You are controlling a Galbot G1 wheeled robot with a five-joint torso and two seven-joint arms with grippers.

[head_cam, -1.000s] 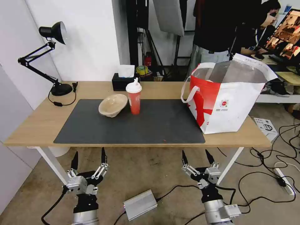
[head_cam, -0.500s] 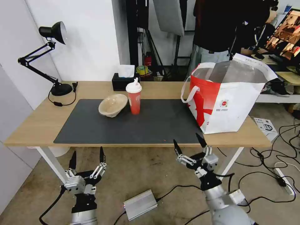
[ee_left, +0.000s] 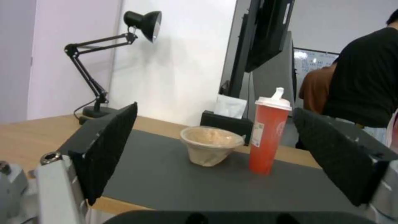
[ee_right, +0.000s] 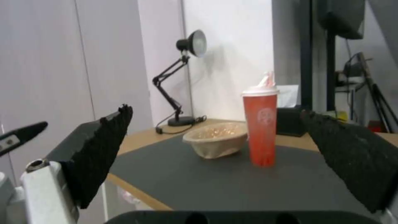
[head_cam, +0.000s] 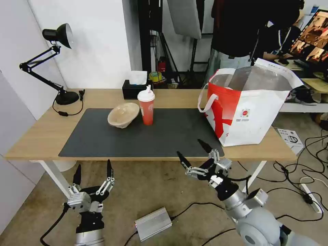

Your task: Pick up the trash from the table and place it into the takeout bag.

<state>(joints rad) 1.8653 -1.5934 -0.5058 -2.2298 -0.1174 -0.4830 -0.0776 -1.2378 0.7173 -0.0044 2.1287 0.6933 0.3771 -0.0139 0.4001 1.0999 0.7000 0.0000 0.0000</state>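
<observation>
Red cup (head_cam: 146, 107) and beige bowl (head_cam: 123, 114) on table (head_cam: 41, 136), far ahead of right gripper (head_cam: 194, 152), jaws wide, empty. Left gripper (head_cam: 93, 169) likewise, parked low.

The takeout bag (head_cam: 254, 112) hides whatever lies inside it

Red cup (head_cam: 146, 106) upright beside beige bowl (head_cam: 123, 114) on mat.
</observation>
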